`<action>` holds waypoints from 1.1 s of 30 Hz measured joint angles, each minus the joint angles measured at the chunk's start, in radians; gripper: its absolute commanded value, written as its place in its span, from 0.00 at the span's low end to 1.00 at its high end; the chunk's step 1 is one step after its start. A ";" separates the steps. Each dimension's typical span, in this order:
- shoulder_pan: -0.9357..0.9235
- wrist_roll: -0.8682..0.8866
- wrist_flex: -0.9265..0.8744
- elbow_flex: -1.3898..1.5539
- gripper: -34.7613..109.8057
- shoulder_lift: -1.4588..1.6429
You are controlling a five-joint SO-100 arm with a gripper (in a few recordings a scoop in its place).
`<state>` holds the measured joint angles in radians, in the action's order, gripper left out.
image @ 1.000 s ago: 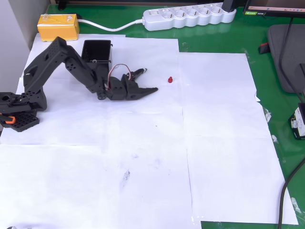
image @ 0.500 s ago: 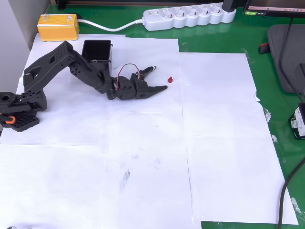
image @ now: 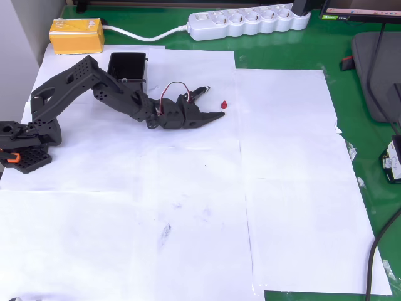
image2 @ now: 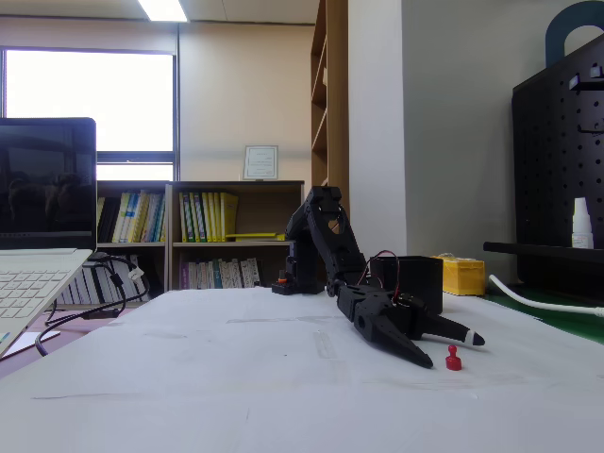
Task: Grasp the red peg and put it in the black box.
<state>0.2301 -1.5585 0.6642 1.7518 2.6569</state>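
The red peg [image: 222,105] [image2: 453,359] is tiny and stands upright on the white paper. My black gripper [image: 214,103] [image2: 451,348] lies low over the paper with its jaws open, one fingertip on each side of the space just left of the peg in the overhead view; nothing is between them. The black box [image: 127,67] [image2: 409,281] is square with tall walls and sits behind the arm's elbow, left of the gripper in the overhead view.
A yellow block [image: 76,35] lies at the top left and a white power strip [image: 247,21] runs along the top edge. White paper sheets [image: 188,207] cover the green mat. A laptop [image2: 42,255] stands at the left of the fixed view.
My arm has stretched to the right, bringing the open gripper from well left of the peg up close to it. The peg and box have not moved.
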 measured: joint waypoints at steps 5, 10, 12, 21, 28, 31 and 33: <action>0.000 0.000 -0.009 0.063 0.52 0.037; 0.011 0.000 -0.049 0.092 0.52 0.048; 0.012 0.000 -0.054 0.104 0.52 0.054; 0.012 0.000 -0.077 0.107 0.52 0.054; 0.026 0.000 -0.091 0.106 0.52 0.048; 0.026 0.000 -0.091 0.106 0.52 0.048; 0.026 0.000 -0.091 0.106 0.52 0.048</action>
<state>0.2562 -1.5585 0.5737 1.8577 2.7044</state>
